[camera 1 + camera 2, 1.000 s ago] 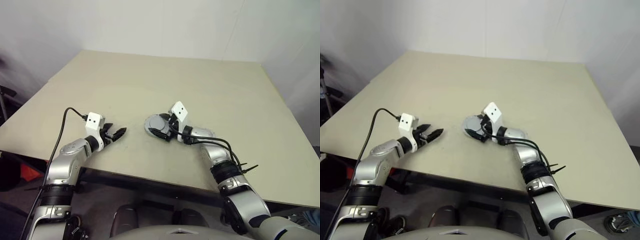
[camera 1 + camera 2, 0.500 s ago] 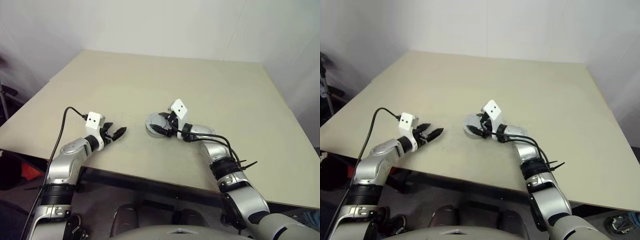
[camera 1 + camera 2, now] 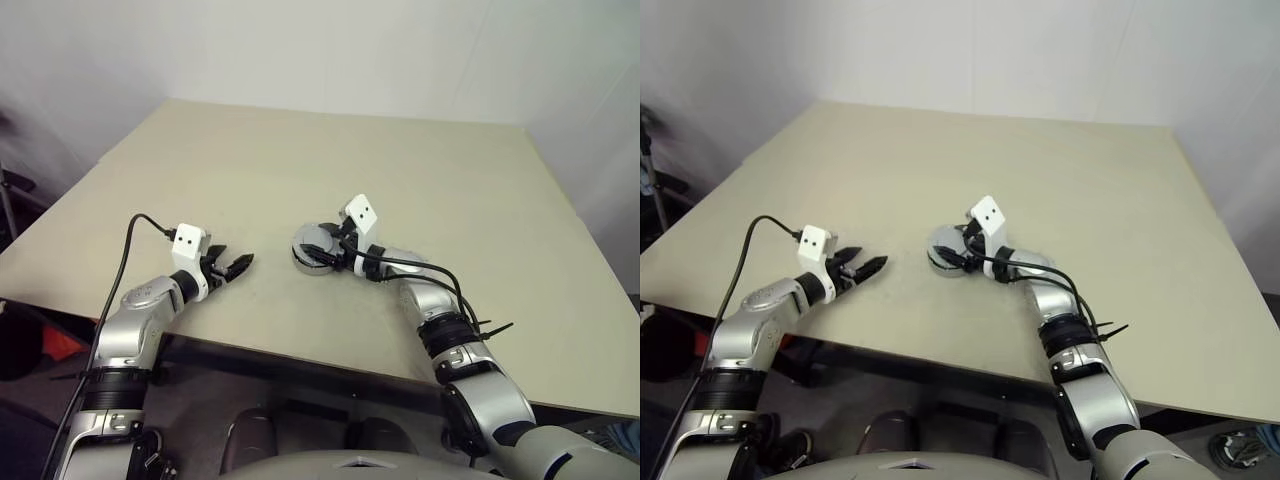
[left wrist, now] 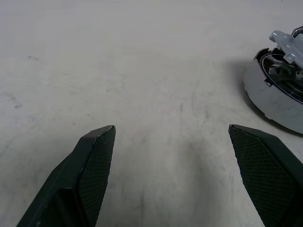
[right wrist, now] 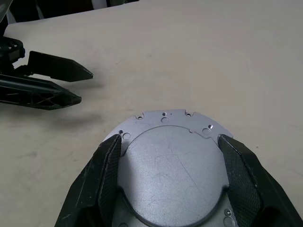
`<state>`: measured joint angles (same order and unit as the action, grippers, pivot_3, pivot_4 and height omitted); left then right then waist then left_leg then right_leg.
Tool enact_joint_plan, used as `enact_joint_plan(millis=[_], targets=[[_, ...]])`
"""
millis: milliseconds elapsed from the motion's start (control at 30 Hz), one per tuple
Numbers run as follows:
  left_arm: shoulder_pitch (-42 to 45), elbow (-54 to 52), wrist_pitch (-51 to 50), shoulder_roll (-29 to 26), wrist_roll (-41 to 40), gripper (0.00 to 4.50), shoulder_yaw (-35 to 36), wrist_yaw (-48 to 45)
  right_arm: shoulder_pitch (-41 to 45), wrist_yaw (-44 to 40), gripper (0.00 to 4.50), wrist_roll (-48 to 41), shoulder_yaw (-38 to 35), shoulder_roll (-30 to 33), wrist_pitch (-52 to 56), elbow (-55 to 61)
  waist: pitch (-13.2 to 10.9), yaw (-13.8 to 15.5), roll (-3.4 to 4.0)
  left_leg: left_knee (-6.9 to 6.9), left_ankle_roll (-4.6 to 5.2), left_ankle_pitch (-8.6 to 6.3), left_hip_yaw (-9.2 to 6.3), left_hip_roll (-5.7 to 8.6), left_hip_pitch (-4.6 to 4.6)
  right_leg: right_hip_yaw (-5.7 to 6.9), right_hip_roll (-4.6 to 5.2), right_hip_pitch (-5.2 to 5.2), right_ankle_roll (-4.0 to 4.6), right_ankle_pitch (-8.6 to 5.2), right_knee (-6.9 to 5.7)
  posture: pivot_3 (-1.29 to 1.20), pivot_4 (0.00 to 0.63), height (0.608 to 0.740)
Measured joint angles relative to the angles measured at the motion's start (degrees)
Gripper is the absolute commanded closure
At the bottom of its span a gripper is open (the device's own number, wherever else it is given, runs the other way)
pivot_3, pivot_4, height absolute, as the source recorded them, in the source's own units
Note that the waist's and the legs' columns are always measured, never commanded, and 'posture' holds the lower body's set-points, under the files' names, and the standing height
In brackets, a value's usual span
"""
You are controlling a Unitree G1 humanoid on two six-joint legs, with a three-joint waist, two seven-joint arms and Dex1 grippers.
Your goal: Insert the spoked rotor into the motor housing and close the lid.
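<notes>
No readable writing. One lid (image 5: 173, 172) rests on one housing (image 4: 272, 94) at table (image 3: 400, 170) centre; my right gripper (image 5: 171, 165) clasps its rim, my left gripper (image 4: 189, 156), at nine o'clock, gapes empty.

I see the table (image 3: 400, 170) as a matt, pale beige board, lightly scuffed and speckled up close. The lid (image 5: 173, 175) looks like brushed silvery metal, dull rather than mirror-bright, with fine scratches and small drilled holes along its edge. The motor housing (image 4: 277, 101) under it has a smooth pale grey metal wall. My left gripper (image 4: 173, 175) and right gripper (image 5: 173, 182) have fingers of matt black plastic with a fine cross-hatched texture on the pads (image 4: 97, 170).
</notes>
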<state>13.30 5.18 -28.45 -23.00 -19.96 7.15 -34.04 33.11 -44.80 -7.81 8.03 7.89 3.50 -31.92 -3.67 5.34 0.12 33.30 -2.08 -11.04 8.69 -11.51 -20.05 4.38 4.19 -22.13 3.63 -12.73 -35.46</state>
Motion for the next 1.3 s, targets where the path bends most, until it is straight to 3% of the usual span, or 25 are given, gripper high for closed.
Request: enact_joint_plan(millis=[400,567,667,1300], targets=[[0.0,-0.04,-0.08,0.03,-0.44,0.46,0.36,0.59,0.29,0.33,1.35,3.99,3.06,1.36,-3.5,-1.38,0.04,-0.01,-0.06,0.0,0.0,0.0,0.0,0.0,0.12,-0.01,0.0,0.15,-0.01,0.0,0.0,0.0,0.0,0.74],[0.01,-0.29,-0.15,0.23,-1.29,0.46,0.76,0.65,1.5,2.15,1.35,4.81,3.45,0.81,-2.97,-3.18,0.05,-0.07,-0.07,-0.01,-0.02,0.0,-0.03,-0.01,0.62,-0.01,0.0,0.61,-0.36,-0.21,0.0,0.0,0.0,0.74],[0.0,-0.42,-0.18,0.23,-1.41,0.46,1.05,0.73,1.96,2.46,1.35,5.0,3.71,0.76,-2.0,-3.64,0.05,-0.06,-0.06,-0.05,-0.02,0.0,-0.09,-0.01,0.97,-0.01,0.0,0.94,-0.39,-0.23,0.06,0.0,0.0,0.74],[-1.04,-4.57,-1.05,1.25,-2.53,0.46,1.37,2.05,4.41,0.14,1.35,5.82,5.22,1.29,8.57,-0.91,0.18,-0.46,-0.06,-0.33,-0.01,-0.01,-0.08,-0.02,0.95,-0.02,0.0,0.99,-0.38,-0.23,0.4,0.0,0.0,0.74]])
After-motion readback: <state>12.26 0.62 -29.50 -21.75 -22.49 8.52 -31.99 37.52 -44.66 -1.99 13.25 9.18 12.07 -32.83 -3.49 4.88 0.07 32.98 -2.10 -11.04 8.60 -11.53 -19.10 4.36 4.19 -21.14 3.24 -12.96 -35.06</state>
